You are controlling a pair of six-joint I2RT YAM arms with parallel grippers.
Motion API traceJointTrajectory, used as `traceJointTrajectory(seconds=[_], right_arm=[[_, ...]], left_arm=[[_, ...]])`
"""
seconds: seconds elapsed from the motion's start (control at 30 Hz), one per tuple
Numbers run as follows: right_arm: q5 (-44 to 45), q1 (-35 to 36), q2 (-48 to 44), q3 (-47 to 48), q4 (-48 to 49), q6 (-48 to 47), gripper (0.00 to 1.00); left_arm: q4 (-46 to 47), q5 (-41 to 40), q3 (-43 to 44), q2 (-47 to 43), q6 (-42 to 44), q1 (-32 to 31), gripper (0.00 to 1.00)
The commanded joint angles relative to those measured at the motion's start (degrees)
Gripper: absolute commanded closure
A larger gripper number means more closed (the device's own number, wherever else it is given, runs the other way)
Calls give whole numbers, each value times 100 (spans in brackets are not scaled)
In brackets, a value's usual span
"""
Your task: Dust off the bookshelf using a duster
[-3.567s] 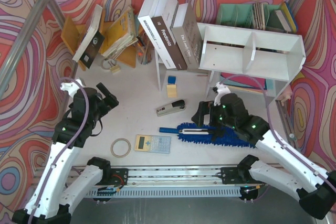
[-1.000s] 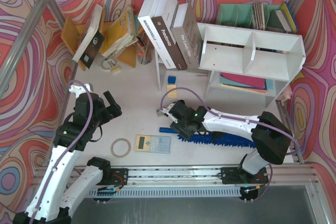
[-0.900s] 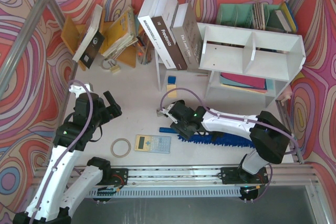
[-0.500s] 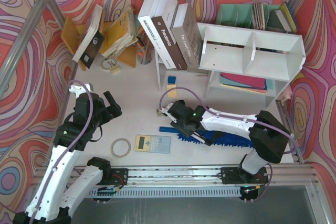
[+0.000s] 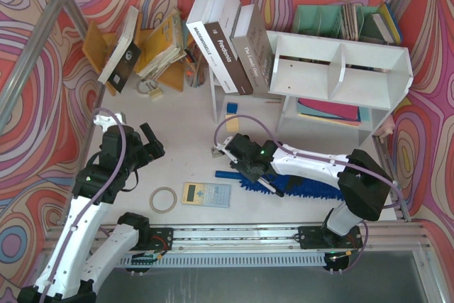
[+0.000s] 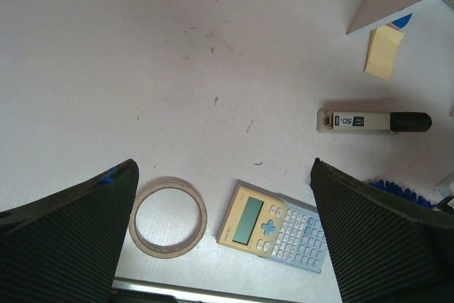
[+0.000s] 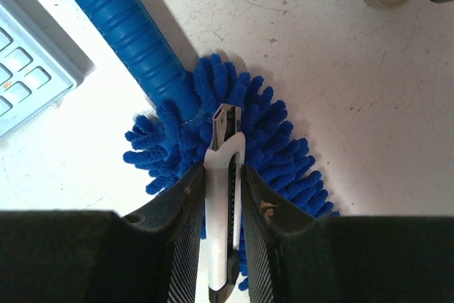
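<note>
Over to the duster [image 5: 305, 189]: lies flat on the table [image 5: 181, 122] near the front, long fluffy bright-blue head stretching right, slim ribbed blue handle poking out left. Seen close up, shaggy chenille strands fanning round the handle's root, with a slim white piece [image 7: 225, 175] held in the right fingers above them. Now the bookshelf [image 5: 340, 69]: stands upright at the right rear, white boards, central divider, two cubbies, lower tier below. Sits apart from the duster.

Overhead camera looks down; both close wrist cameras share the calculator [image 5: 206, 194]
</note>
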Motion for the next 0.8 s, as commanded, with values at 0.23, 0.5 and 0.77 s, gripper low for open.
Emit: traceJointTrajectory(seconds=[0.23, 0.5, 0.77], right_arm=[[165, -9, -46, 219, -283, -77, 80], [280, 2, -63, 419, -414, -129, 86], [410, 104, -88, 623, -548, -171, 88]], left_arm=[[-64, -93, -84, 38, -45, 0, 2], [-72, -140, -72, 18, -54, -6, 2], [-95, -203, -74, -45, -71, -6, 2]])
